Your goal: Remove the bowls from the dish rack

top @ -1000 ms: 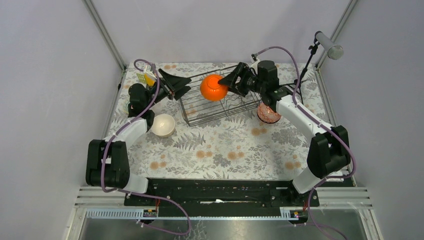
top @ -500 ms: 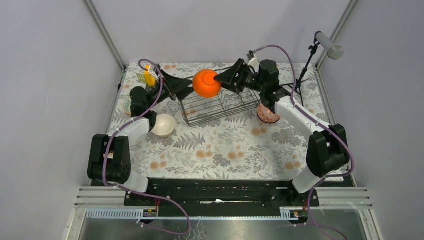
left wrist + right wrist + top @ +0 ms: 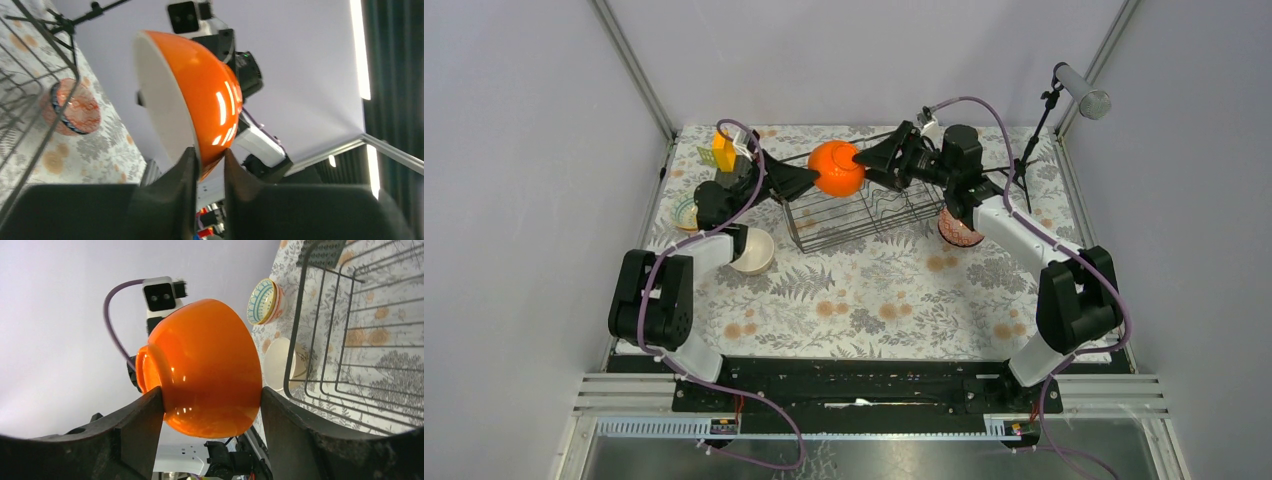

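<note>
Just left of the dish rack (image 3: 869,232): a zigzag bowl (image 3: 686,212) nested in another bowl, and a cream bowl (image 3: 751,250). Aloft over the rack's far left corner: the orange bowl (image 3: 837,168), pinched at its rim by the narrowly parted left gripper (image 3: 210,155), and clasped across its body by the wide-spread right gripper (image 3: 210,400). Touching the rack's right side: a red-patterned bowl (image 3: 959,228).

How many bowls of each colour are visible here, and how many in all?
orange bowl: 1
cream-white bowl: 1
red-patterned bowl: 1
teal-striped bowl: 1
bowl nested under the teal-striped one: 1
Total: 5
</note>
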`<state>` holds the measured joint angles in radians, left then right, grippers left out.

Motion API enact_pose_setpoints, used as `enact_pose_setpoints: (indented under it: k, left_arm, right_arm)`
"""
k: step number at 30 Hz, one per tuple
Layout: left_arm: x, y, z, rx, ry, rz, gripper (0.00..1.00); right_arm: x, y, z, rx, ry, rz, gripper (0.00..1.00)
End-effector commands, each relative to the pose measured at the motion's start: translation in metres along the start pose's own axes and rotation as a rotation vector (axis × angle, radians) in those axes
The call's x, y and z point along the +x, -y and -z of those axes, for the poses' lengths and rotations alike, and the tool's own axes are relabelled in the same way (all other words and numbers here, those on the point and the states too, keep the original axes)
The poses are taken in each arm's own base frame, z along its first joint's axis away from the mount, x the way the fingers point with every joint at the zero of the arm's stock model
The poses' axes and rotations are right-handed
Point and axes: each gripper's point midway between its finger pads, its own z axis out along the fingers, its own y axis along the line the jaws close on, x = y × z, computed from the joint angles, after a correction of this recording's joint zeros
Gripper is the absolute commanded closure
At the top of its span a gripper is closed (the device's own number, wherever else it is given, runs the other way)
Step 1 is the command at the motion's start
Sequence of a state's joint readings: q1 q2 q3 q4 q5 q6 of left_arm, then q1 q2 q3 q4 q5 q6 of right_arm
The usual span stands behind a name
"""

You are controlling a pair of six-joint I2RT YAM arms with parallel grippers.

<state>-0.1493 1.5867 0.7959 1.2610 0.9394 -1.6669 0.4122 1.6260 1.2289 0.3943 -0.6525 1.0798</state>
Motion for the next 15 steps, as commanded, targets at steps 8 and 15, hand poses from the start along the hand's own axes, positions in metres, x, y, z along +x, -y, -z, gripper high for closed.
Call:
enact_pose_setpoints:
  k: [8,15]
  left_arm:
    - [0.005,0.020,-0.008,0.032,-0.042,-0.128,1.00]
    - [0.014,-0.025,-0.017,-0.327,-0.120,-0.301,1.00]
  right_arm:
    - [0.001,0.004,0.016,0.081,0.020,0.145,0.00]
    - [-0.007,0.020,0.031,0.237,0.062,0.223,0.00]
